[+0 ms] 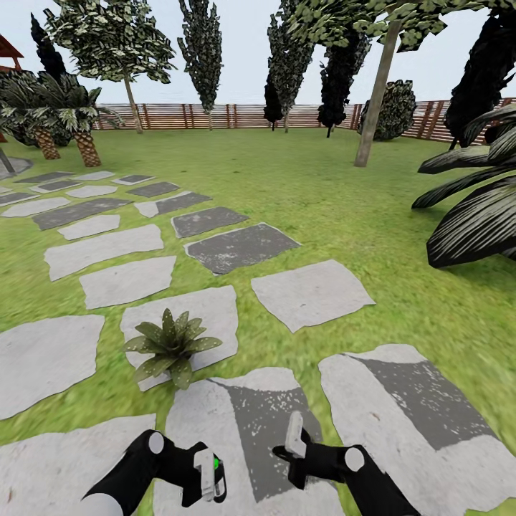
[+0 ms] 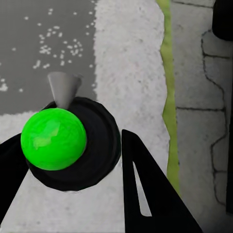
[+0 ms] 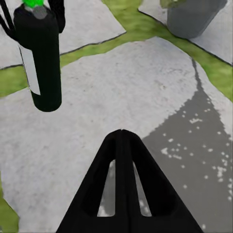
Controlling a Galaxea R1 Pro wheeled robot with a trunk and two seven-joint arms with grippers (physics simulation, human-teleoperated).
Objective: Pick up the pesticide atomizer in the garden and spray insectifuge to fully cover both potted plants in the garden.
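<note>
One potted plant (image 1: 170, 345), a low rosette of pointed green leaves, stands on a pale stepping stone just ahead and to my left. Its grey pot (image 3: 194, 17) appears in the right wrist view. The pesticide atomizer (image 1: 208, 474) is a black bottle with a white label and a green top. My left gripper (image 1: 206, 481) is shut on it low in the head view. From the left wrist, the green cap (image 2: 53, 138) and grey nozzle (image 2: 63, 87) sit between the black fingers (image 2: 145, 184). My right gripper (image 1: 294, 436) is shut and empty, its fingers pressed together (image 3: 121, 133) above the stone, beside the atomizer (image 3: 41, 63).
Grey stepping stones (image 1: 308, 290) run across the lawn toward the far left. A big dark-leaved plant (image 1: 476, 215) crowds the right side. A tree trunk (image 1: 376, 93) stands ahead right, palms (image 1: 72, 122) far left, and a brown slatted fence (image 1: 215, 115) closes the back.
</note>
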